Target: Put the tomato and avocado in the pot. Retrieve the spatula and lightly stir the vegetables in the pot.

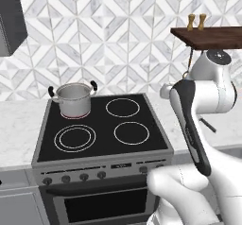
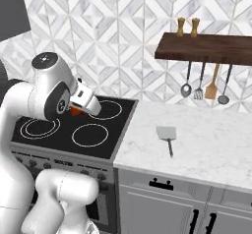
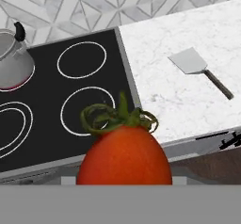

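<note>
Back left on the stove (image 1: 101,125) in the left base view sat the pot (image 1: 74,99), on a burner w/ a faint red ring under it. Arm was folded up on the right, so couldn't see the fingers there.

Right base view: a bit of the tomato (image 2: 75,111) poked out orange-red under the wrist, above the stove. The spatula (image 2: 167,136) lay flat on the counter (image 2: 206,139), well apart from the hand, blade toward the wall.

Hand view: tomato filled the spot right where the fingers would be, stem up, so prob gripped, but fingertips themselves were hidden, can't tell for sure. Pot (image 3: 12,60) was far off up-left of it.

IMO this was step one, carrying tomato to pot. Next move needs a swing over the rim, then let go. Avocado not spotted.
</note>
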You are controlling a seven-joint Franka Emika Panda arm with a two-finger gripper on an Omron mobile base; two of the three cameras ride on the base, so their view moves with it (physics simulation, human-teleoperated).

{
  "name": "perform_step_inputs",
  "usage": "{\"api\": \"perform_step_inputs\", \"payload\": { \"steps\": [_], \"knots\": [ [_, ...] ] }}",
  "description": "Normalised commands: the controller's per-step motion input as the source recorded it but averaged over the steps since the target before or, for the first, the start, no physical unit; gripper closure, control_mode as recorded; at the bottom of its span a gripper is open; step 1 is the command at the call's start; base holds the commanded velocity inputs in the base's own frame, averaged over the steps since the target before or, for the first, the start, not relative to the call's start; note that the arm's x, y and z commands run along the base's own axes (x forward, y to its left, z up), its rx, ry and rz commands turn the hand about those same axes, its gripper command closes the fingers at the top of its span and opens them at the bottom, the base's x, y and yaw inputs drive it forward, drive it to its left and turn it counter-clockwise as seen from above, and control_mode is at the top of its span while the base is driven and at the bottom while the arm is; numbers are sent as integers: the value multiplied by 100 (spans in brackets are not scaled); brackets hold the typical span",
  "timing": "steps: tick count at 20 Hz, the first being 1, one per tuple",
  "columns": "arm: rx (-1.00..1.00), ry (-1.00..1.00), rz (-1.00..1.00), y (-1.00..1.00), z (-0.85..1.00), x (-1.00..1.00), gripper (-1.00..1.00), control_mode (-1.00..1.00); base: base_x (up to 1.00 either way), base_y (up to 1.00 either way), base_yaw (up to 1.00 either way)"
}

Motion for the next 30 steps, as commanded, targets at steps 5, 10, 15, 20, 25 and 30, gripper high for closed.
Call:
{"api": "perform_step_inputs", "payload": {
  "steps": [5, 10, 15, 20, 25, 30],
  "knots": [
    [0, 0, 0, 0, 0, 0, 100, 100, 17, 100, 0],
    [0, 0, 0, 0, 0, 0, 100, 100, 27, 100, 4],
    [0, 1, 0, 0, 0, 0, 100, -100, 16, 29, 3],
    [4, 4, 5, -28, -7, 87, 100, -100, 0, 0, 0],
    [4, 11, 8, -28, 0, 100, 100, -100, 0, 0, 0],
    [0, 28, 5, -4, 5, 100, 100, -100, 0, 0, 0]
  ]
}}
